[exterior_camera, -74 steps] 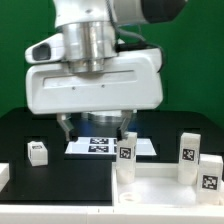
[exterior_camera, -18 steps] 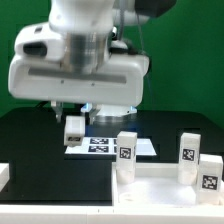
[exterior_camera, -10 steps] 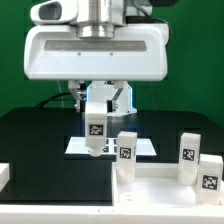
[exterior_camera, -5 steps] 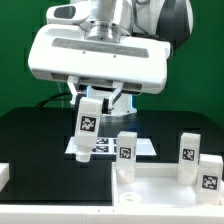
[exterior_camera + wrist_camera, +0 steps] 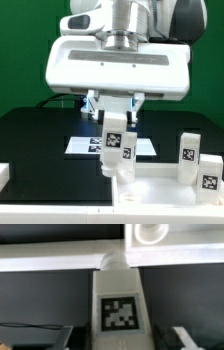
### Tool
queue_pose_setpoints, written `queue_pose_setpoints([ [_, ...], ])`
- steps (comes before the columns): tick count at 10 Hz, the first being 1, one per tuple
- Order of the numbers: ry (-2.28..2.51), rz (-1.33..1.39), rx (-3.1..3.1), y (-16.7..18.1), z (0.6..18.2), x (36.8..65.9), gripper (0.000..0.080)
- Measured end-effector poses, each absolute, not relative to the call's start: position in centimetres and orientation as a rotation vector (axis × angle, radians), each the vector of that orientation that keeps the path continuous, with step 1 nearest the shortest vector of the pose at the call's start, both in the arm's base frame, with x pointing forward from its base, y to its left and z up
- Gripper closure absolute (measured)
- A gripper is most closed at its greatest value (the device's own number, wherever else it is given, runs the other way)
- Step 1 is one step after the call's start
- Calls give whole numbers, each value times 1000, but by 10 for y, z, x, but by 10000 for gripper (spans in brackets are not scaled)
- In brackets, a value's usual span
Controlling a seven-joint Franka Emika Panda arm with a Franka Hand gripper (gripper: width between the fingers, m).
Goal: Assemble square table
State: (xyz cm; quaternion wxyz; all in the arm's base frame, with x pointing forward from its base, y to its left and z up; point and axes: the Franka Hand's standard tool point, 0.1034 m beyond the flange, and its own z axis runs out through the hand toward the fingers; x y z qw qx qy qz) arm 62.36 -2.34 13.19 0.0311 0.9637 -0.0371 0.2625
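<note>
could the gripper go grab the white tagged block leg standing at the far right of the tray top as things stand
Probably not yet: the gripper is shut on another white tagged block leg, held over the white plastic square top's corner. The far-right leg stands uncovered, so access looks free once it lets go.

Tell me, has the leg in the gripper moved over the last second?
Yes. The held leg has shifted toward the exterior view's right, still in front of the marker board and up to the square top's near corner.
</note>
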Motion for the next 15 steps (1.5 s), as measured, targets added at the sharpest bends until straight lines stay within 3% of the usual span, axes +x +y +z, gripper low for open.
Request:
queue_pose_setpoints([
  [7, -136, 807, 2983, -18, 128, 623, 514],
  [15, -103, 766, 3000, -3, 103, 620, 514],
])
